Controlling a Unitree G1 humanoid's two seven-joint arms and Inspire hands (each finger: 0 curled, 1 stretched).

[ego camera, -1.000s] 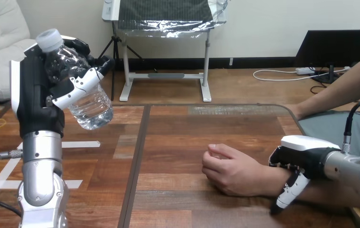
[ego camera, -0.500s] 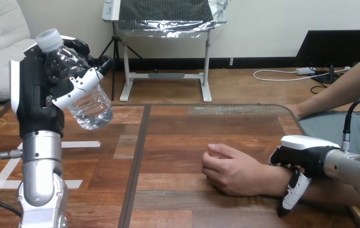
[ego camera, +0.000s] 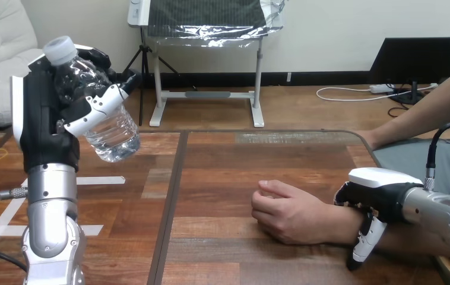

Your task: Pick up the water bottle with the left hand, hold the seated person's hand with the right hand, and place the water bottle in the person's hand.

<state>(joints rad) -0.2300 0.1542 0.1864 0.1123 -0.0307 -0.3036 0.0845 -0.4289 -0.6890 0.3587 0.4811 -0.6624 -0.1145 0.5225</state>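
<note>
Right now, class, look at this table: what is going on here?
The robot's left hand holds a water bottle, tilted, up above the left of the table. Its right hand curls over the wrist of the person's hand, which rests loosely closed on the table. The bottle is not yet handed over.

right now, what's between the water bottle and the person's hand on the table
Only bare wooden table, crossed by its dark seam, in the head view. The left hand holds the water bottle up; the person's hand rests on the table.

Bottle (ego camera: 101,113) in L hand (ego camera: 44,119), left — R hand (ego camera: 377,196) prob. over person's wrist (ego camera: 344,225)
</note>
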